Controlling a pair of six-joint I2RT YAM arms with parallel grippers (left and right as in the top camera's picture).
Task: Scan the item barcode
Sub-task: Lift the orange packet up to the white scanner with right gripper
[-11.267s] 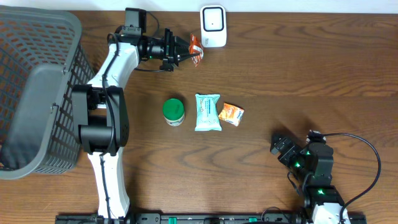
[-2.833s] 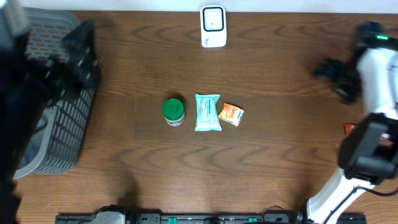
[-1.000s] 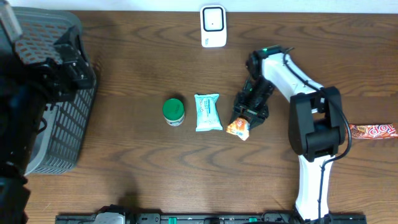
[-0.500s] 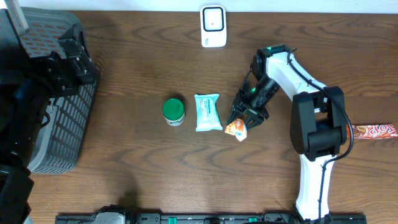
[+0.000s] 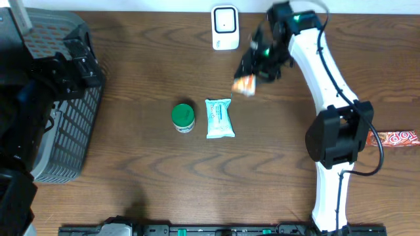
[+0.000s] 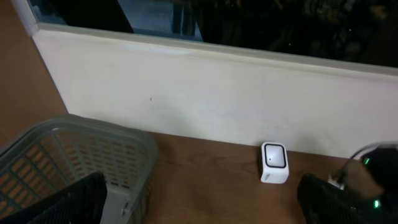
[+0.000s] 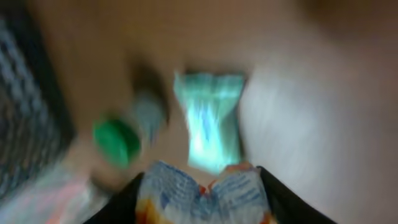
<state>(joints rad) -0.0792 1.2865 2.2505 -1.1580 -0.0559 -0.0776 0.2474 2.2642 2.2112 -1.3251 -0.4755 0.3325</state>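
Observation:
My right gripper is shut on a small orange and white snack packet and holds it in the air just right of the white barcode scanner at the table's back edge. The blurred right wrist view shows the packet pinched between the two dark fingers. My left gripper is open and empty, raised high beside the basket. Its view looks across at the scanner.
A green-lidded jar and a teal pouch lie mid-table. A grey mesh basket stands at the left, under my left arm. A red wrapper lies at the right edge.
The right gripper has lifted the orange packet off the table beside the teal pouch and carried it back toward the scanner. The left arm has moved up and its gripper has opened.

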